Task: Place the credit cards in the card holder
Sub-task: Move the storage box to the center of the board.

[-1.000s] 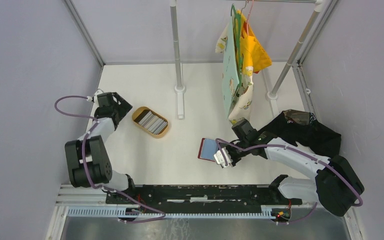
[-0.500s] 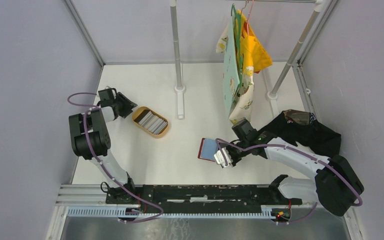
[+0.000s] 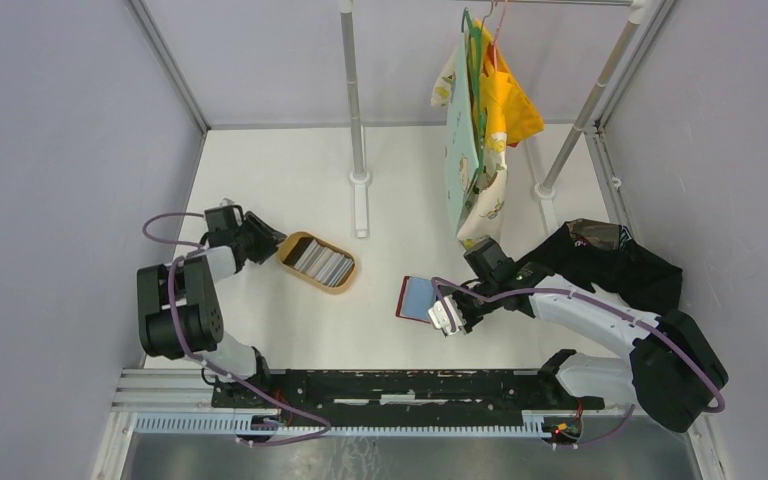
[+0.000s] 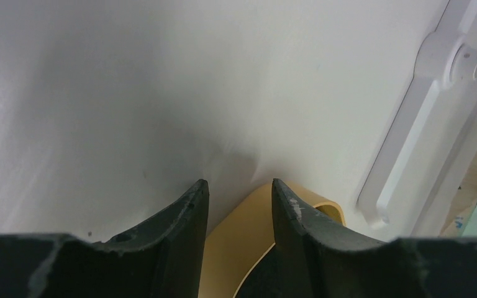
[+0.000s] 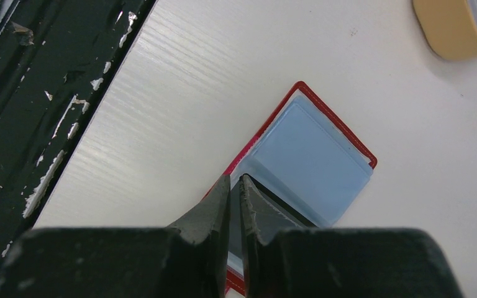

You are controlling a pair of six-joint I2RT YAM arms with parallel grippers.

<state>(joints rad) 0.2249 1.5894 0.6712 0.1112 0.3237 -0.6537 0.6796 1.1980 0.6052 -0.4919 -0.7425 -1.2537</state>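
The credit cards [image 3: 325, 262] stand in a row inside a tan oval tray [image 3: 305, 277] left of centre. My left gripper [image 3: 268, 243] is at the tray's left end. In the left wrist view the tray's tan wall [image 4: 242, 236] fills the gap between the fingers of that gripper [image 4: 236, 183], which is part open. The card holder [image 3: 415, 295], red with grey-blue lining, lies open on the table right of centre. My right gripper [image 3: 430, 305] is shut on its near edge. The right wrist view shows the right gripper [image 5: 235, 179] pinching the card holder [image 5: 310, 155].
A white rack post and its foot [image 3: 360, 195] stand behind the tray. Bright clothes [image 3: 480, 130] hang from the rack at the back right. A black cloth [image 3: 615, 262] lies at the right wall. The black rail [image 3: 410, 385] runs along the near edge.
My left arm swung in toward the tray and its jaws closed partway at the tray's left end. The tray slid a little to the right and nearer. The right arm has not moved.
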